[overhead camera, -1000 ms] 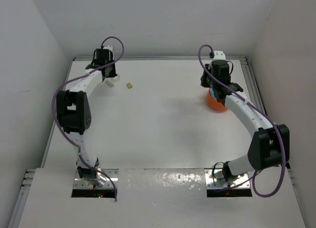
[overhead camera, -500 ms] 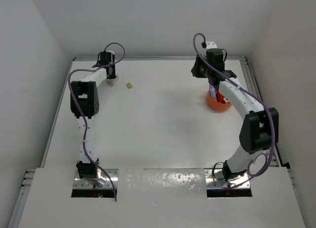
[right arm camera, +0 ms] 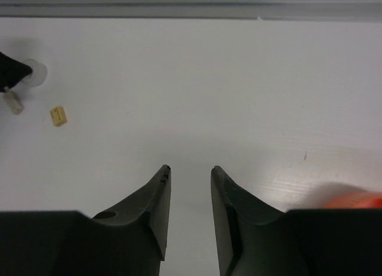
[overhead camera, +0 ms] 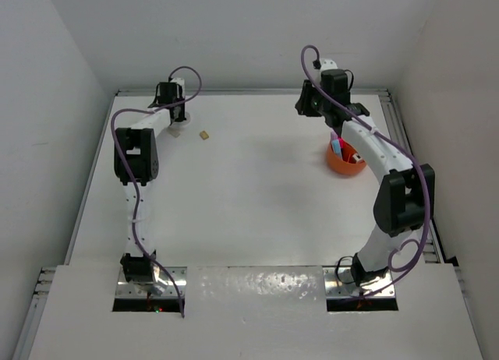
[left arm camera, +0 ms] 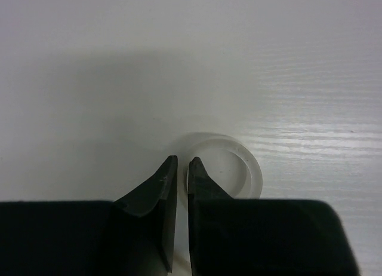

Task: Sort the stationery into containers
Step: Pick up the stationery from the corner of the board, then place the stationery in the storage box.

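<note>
The left gripper [left arm camera: 182, 168] is at the far left corner of the tabletop [overhead camera: 249, 196], its fingers [left arm camera: 156, 195] pressed almost together with the near wall of the clear tape ring [left arm camera: 253, 168] seemingly caught in the thin slit between them: one finger outside the ring, one inside. The ring lies flat on the tabletop, not yet lifted. A pinch on a thin, slick wall is probably weak, so the lift is best made straight up and slowly, watching that the ring comes away and does not swing or slide out. The orange tub [overhead camera: 345, 164] sits well apart, across on the right side, with blue and pink pieces in it, so the carry should be level and unhurried, ending in a handover to the right gripper. The right gripper [right arm camera: 190, 168] hovers near the tub, fingers spread on nothing; it should come to meet the left gripper and take the ring over. A beige block [overhead camera: 204, 134] lies near the ring and is best left undisturbed.
</note>
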Action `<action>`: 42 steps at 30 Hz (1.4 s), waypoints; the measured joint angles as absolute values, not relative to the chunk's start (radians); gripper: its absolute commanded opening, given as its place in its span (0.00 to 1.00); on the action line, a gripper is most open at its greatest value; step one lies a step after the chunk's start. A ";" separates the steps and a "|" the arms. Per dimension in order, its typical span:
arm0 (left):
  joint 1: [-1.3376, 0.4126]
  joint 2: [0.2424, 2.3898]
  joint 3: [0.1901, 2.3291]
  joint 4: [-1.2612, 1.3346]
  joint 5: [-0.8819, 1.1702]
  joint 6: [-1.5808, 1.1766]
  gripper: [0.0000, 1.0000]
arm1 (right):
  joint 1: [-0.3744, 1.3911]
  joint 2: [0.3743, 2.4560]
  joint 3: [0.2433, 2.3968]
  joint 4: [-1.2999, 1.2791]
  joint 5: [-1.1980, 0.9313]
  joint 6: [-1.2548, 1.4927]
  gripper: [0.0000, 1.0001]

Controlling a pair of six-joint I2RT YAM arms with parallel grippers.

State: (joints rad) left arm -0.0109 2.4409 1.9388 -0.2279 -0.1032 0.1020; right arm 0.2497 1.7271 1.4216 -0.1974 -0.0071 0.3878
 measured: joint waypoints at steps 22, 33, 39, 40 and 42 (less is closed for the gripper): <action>-0.271 2.208 2.067 -0.279 0.683 0.236 0.00 | 0.338 1.877 1.734 -0.109 -0.351 0.533 0.62; -0.377 2.178 1.993 -0.334 0.650 0.204 0.00 | 0.278 1.905 1.589 -0.076 -0.373 0.672 0.47; -0.381 2.178 1.989 -0.342 0.632 0.204 0.00 | 0.252 1.897 1.515 -0.074 -0.384 0.693 0.50; -0.381 2.178 1.989 -0.342 0.630 0.204 0.00 | 0.251 1.895 1.506 -0.072 -0.393 0.700 0.51; -0.381 2.178 1.989 -0.341 0.630 0.204 0.00 | 0.251 1.891 1.491 -0.057 -0.407 0.712 0.51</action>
State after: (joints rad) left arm -0.3809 2.1784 1.9892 -0.3408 0.6296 0.2039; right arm 0.2512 1.8908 1.4910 -0.0566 -0.4072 0.7116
